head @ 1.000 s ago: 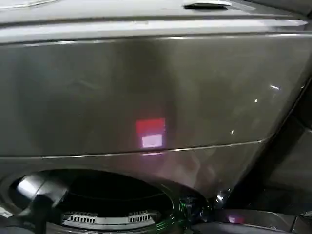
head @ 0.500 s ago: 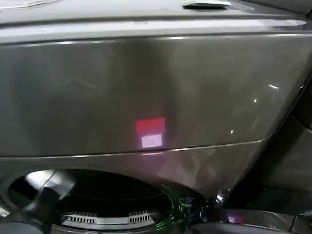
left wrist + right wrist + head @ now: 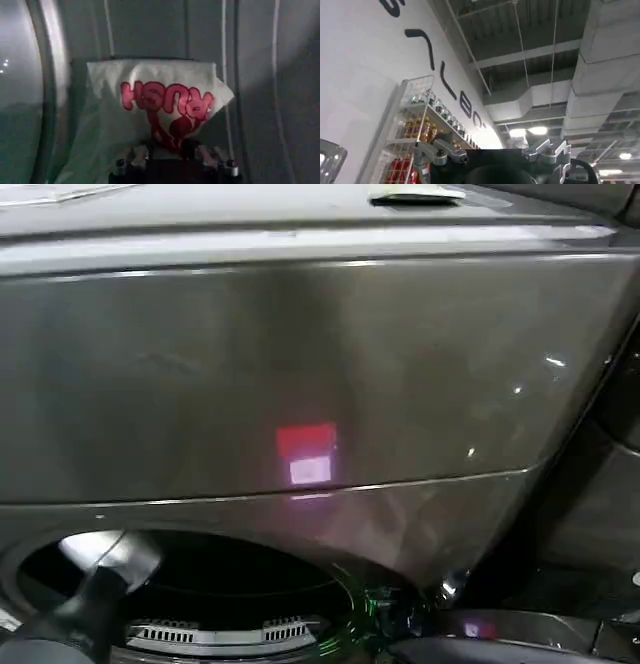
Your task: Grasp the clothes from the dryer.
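The clothes (image 3: 160, 107), a white bundle with red lettering, are seen in the left wrist view inside the drum of the dryer (image 3: 300, 364), directly ahead of the left gripper (image 3: 172, 155). Its fingers are spread apart at the fabric's lower edge, and nothing is clamped yet. The right gripper (image 3: 492, 152) is held aside, pointed at the ceiling, fingers apart and empty. If the fingers were closed too early, only a thin fold might be pinched and the bundle could slip free.
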Robot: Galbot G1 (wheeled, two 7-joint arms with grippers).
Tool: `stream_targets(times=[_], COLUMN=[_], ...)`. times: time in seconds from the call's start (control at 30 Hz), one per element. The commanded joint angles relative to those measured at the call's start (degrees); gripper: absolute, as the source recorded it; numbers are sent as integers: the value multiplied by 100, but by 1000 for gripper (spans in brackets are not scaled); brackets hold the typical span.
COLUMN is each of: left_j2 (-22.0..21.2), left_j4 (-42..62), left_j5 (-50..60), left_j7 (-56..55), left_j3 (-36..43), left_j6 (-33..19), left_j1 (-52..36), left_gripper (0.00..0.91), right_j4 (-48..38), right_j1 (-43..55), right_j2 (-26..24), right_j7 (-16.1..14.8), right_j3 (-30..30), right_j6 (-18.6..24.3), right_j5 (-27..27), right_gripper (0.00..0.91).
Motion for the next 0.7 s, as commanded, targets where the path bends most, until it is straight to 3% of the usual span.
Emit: stream_targets(times=[0.03,0.33,0.57,0.7], left_j2=[41,338,505,461], left_j4=[-42,-1191,-2484,-3885], left_j5=[-72,-718,-1411,-1967], left_j7=[-129,-1310,-2367,-3209], left_j3=[-133,-1728,-3288,-4043], left_j6=[15,139,305,466], left_j1=[40,541,1673,2537], left_gripper=[0,0,0,0], right_j4=[11,58,59,74], right_j1=[-2,7,25,28], right_j2=[20,44,41,21], right_j7=[6,36,49,78], right_j3=[-16,-34,-28,-42], right_j6=[4,-13,-8,-8], right_j5=[-1,5,0,-1], right_gripper=[907,907,907,907])
